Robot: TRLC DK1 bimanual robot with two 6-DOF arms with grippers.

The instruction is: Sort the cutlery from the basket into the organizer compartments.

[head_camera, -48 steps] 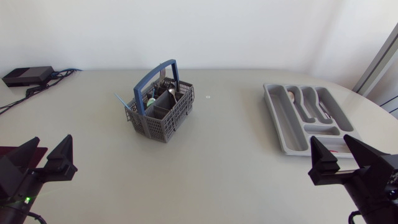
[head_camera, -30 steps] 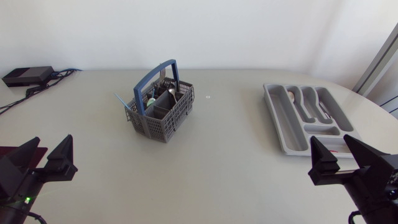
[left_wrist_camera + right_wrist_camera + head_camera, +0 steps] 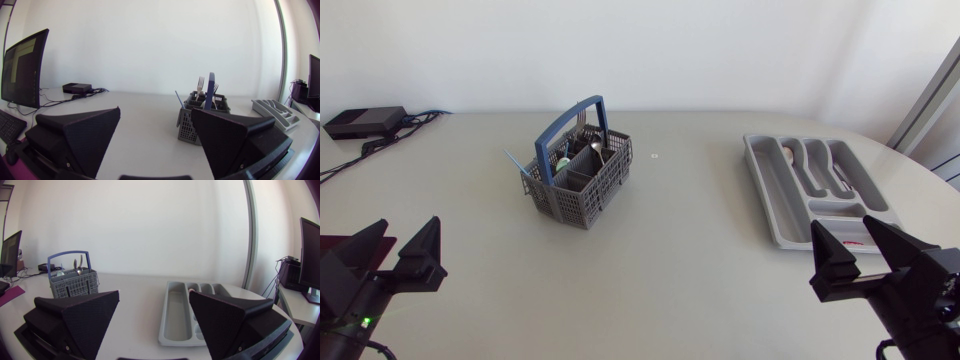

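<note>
A: How are the grippers being held?

B: The left gripper is being held spread wide, with nothing between its fingers. The right gripper is being kept parted in the same way, and nothing is being gripped by it.

A: Where are they being kept?

B: Both are being held at the near edge of the table, left and right. From above, the right one's tips are being seen over the near end of the organizer. The basket is being left well apart from both, toward the far side, its blue handle standing upright.

A: What is being shown by one view only?

B: From above, the organizer's compartments are being laid open: a spoon is lying in one, and another piece in the next but one. In the right wrist view only part of the tray's inside is being shown, and most of the contents are being hidden. From above, the cutlery in the basket is being seen as a dark tangle. In the left wrist view, forks are being shown standing tines-up above the rim.

A: Anything else?

B: A thin blue stick is being seen slanting out at the basket's left side. A black box with cables is lying at the far left corner.
</note>
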